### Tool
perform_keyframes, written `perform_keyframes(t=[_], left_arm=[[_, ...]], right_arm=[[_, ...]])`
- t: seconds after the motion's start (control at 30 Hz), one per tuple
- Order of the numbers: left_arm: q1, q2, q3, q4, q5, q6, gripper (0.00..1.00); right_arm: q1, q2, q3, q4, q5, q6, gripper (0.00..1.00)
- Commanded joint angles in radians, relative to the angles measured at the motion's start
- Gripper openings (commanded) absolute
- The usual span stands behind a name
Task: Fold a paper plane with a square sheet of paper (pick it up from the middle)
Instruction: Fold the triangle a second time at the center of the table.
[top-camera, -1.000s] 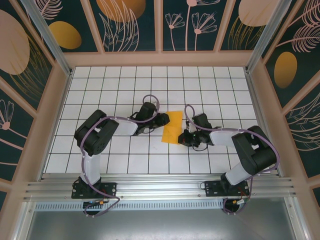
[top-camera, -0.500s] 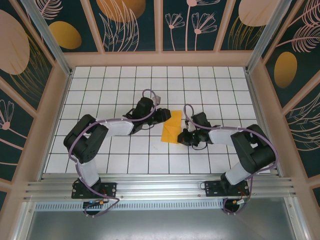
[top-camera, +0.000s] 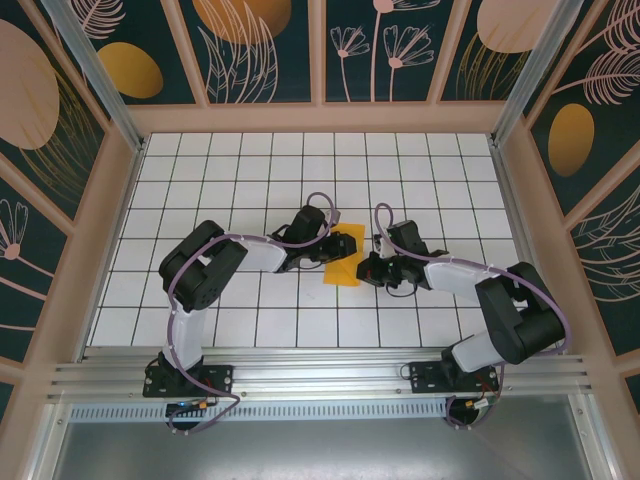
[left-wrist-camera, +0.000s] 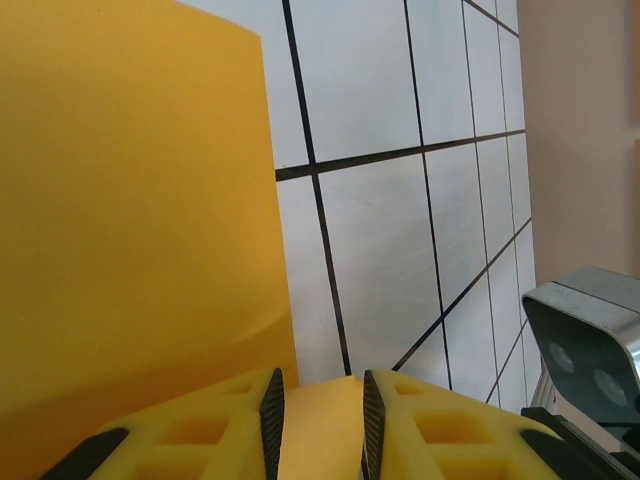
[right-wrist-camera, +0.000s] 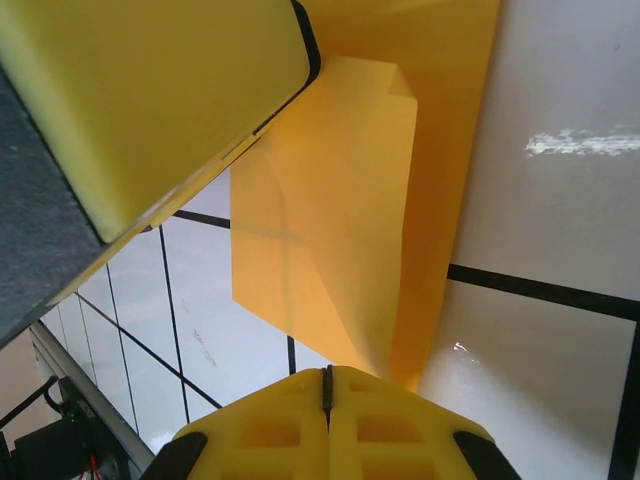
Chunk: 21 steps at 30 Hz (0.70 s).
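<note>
Grid table (top-camera: 200, 200): the partly folded sheet of paper (top-camera: 345, 265) lies mid-table between both arms. My left gripper (left-wrist-camera: 318, 385) is narrowly parted, with paper in the gap but no clear pinch. My right gripper (right-wrist-camera: 326, 385) is closed on the paper, tips at the sheet's edge. Risk I see: if the left drags, the sheet slides and the crease skews.
</note>
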Motion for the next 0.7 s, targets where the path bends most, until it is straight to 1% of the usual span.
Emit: perform_keyframes(t=[0.0, 0.2, 0.3, 0.57, 0.67], left_arm=[[-0.001, 0.026, 0.023, -0.003, -0.014, -0.004, 0.31], [-0.003, 0.036, 0.023, 0.006, -0.002, -0.006, 0.33], [-0.003, 0.044, 0.020, 0.006, -0.002, -0.007, 0.32], [-0.003, 0.063, 0.022, 0.007, -0.001, -0.005, 0.33], [-0.003, 0.071, 0.018, -0.004, -0.010, -0.004, 0.33]], right_arm=[[-0.006, 0.021, 0.004, 0.030, -0.034, 0.021, 0.05], [-0.004, 0.036, 0.018, 0.016, -0.046, 0.015, 0.06], [-0.005, 0.068, 0.021, 0.015, -0.064, 0.007, 0.07], [-0.005, 0.139, 0.005, -0.046, 0.030, -0.002, 0.07], [-0.007, 0.143, -0.018, -0.045, 0.020, 0.003, 0.06]])
